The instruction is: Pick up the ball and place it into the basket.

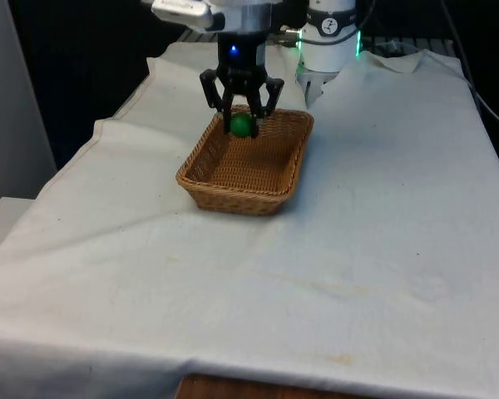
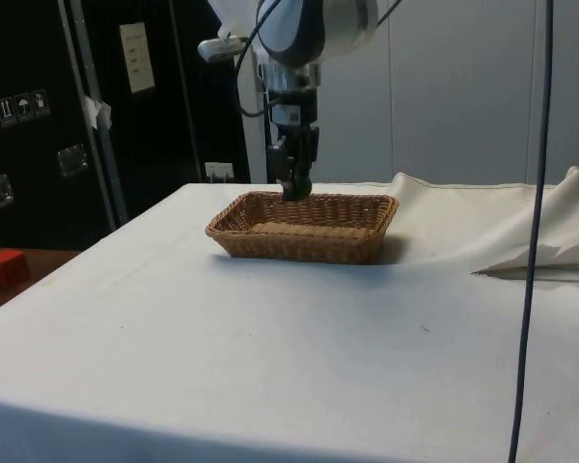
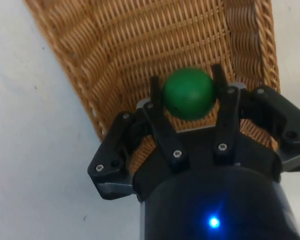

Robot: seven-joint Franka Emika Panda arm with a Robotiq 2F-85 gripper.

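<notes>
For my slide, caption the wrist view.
End effector holding a green ball above the wicker basket.

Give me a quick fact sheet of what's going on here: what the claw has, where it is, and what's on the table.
Gripper: shut on the green ball, fingers on either side of it
Gripper position: over the far end of the basket, near its rim
Ball: off the basket floor, not yet released
Basket: brown wicker, rectangular, nothing lying in it
Table: covered by a white cloth

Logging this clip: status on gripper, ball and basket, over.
Black two-finger gripper shut on small green ball. Ball held above the far end of the woven wicker basket, not yet released. Nothing in the way.
</notes>
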